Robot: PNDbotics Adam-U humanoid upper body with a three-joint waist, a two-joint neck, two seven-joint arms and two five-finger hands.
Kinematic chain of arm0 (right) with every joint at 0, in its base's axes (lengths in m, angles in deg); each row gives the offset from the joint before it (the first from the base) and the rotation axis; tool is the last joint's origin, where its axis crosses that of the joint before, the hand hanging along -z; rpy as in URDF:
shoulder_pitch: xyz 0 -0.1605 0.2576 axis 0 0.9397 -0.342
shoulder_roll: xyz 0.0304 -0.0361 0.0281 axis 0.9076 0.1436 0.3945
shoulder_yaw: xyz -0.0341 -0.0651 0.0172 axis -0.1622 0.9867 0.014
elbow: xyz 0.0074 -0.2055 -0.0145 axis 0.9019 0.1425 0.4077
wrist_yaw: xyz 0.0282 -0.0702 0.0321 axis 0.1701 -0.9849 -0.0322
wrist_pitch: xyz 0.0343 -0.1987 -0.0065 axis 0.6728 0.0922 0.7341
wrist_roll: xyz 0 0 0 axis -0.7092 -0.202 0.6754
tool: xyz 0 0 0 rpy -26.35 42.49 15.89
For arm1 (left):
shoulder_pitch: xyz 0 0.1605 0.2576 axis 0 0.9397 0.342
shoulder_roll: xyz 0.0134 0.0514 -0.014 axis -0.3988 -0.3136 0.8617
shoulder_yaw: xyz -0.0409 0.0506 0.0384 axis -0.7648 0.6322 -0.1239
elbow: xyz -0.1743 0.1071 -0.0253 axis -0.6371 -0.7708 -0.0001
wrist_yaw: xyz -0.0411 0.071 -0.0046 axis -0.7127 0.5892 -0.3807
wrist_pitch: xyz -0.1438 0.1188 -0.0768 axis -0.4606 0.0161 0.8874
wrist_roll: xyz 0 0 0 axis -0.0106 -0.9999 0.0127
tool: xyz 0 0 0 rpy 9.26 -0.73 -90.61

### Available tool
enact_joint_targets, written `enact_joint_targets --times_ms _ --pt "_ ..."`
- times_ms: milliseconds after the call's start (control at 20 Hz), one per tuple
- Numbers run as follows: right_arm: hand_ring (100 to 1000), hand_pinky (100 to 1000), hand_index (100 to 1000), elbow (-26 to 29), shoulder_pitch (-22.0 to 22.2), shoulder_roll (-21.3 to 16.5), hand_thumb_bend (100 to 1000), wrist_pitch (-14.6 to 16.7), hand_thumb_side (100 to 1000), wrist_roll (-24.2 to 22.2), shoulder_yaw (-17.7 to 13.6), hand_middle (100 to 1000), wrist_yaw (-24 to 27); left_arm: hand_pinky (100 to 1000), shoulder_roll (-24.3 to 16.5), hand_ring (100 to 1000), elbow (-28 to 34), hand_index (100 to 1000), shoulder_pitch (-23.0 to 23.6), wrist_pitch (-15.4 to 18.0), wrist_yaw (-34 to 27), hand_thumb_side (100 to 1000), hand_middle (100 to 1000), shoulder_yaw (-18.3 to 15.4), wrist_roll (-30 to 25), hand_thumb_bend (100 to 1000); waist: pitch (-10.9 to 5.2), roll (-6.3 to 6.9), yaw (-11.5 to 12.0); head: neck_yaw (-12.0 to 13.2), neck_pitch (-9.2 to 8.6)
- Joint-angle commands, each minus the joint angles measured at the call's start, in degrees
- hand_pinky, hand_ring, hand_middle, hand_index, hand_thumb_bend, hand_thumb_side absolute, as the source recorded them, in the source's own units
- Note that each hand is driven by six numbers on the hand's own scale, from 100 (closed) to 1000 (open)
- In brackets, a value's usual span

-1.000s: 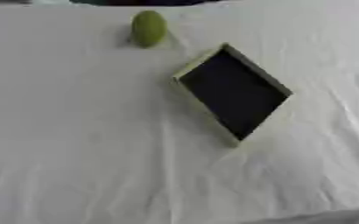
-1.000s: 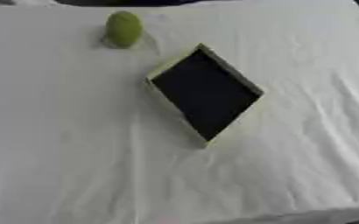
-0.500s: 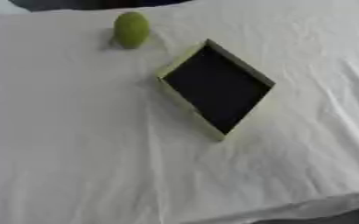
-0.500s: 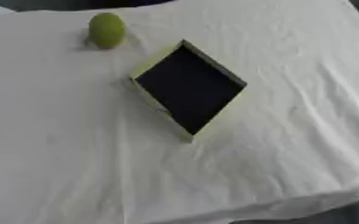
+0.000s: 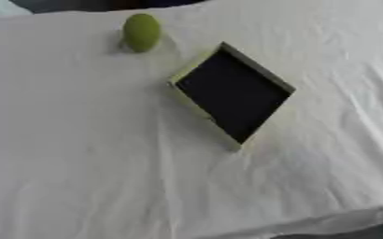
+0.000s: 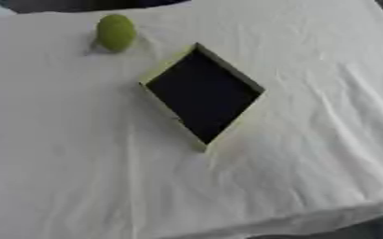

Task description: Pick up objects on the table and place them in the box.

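A green rounded object (image 5: 142,31) rests on the white tablecloth near the far edge, left of centre. A shallow box (image 5: 232,92) with pale yellow-green walls and a dark inside lies in the middle of the table, turned like a diamond. Nothing shows inside the box. The green object sits apart from the box, up and to its left. Neither hand appears in either view.
The white cloth (image 5: 80,154) covers the whole table and is wrinkled. The table's near edge (image 5: 334,221) runs across the lower right corner, with dark floor beyond it. A dark strip runs along the far edge at the top.
The whole picture has shifted, so the camera has moved: box and green object now appear further left. Nothing on the table has moved relative to the other.
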Motion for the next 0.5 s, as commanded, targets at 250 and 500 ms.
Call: enact_joint_targets --times_ms 250,500 --pt "690 809 822 0.9 -0.7 -1.7 100 0.0 171 -0.2 -0.2 712 0.4 754 -3.3 786 0.8 745 -3.9 -3.9 3.6 372 653 0.8 -4.0 224 -1.55 0.06 -0.2 1.1 0.51" --pt "689 809 822 0.9 -1.0 -1.8 100 -0.1 173 -0.6 0.0 712 0.6 763 -4.5 792 -1.4 748 -6.5 -8.2 9.1 378 659 2.3 -8.8 211 -1.51 0.61 -0.5 6.2 -0.20"
